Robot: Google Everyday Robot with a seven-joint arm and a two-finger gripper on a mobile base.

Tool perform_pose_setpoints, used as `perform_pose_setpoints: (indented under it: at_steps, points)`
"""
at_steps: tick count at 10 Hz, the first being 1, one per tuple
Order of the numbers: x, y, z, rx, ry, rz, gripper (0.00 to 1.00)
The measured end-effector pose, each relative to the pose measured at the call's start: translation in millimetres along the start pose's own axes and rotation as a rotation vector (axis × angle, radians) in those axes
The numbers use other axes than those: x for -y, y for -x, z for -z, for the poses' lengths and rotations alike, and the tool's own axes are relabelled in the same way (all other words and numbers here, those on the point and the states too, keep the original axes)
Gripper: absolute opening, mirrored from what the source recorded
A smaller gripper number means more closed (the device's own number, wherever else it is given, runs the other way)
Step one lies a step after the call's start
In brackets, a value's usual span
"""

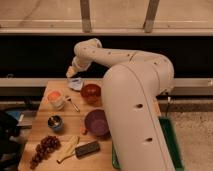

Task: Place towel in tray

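Toward the back edge of the wooden surface, the robot's pincer hung over the towel, a small pale bluish cloth lying crumpled on the wood. The pincer's jaws stood open with nothing between them. Whether the tips touched the cloth could not be told.

The bulky white arm arched up from the lower right and reached across to the far left, which suggested it was lining up for a downward grasp. Just right of the towel sat an orange bowl, close enough that a careless descent might have nudged it.

The green tray lay at the front right, well apart from the towel and mostly hidden behind the arm. Only a strip of its rim and floor showed. The cloth was not yet in the tray, so the task appeared to be at its start, with the pick and the carry across the surface both to come.

A purple bowl stood between the towel and the tray, so the carry would likely need height to clear it.
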Motion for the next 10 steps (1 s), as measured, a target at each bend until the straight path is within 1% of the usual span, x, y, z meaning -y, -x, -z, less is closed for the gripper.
perform_pose_setpoints:
  at_steps: [2,3,4,5,6,8,9,10]
  points:
    - [0.4,-1.6,0.0,-0.004,-0.003,-0.002,0.73]
    - [1.1,-4.5,-3.5,-0.007,-0.005,-0.020,0.73]
    - [4.6,-8.8,-13.7,-0.010,-0.017,-0.024,0.73]
    - [3.5,-10.2,-28.5,-0.009,-0.027,-0.026,0.73]
    - [1.3,-8.2,-42.3,-0.005,-0.050,-0.023,0.73]
    - [1.6,-6.4,-58.7,0.002,-0.085,-0.030,0.73]
    - [5.9,-8.3,-68.4,-0.003,-0.103,-0.034,0.73]
    - [6.6,-7.8,-74.5,-0.011,-0.111,-0.034,0.73]
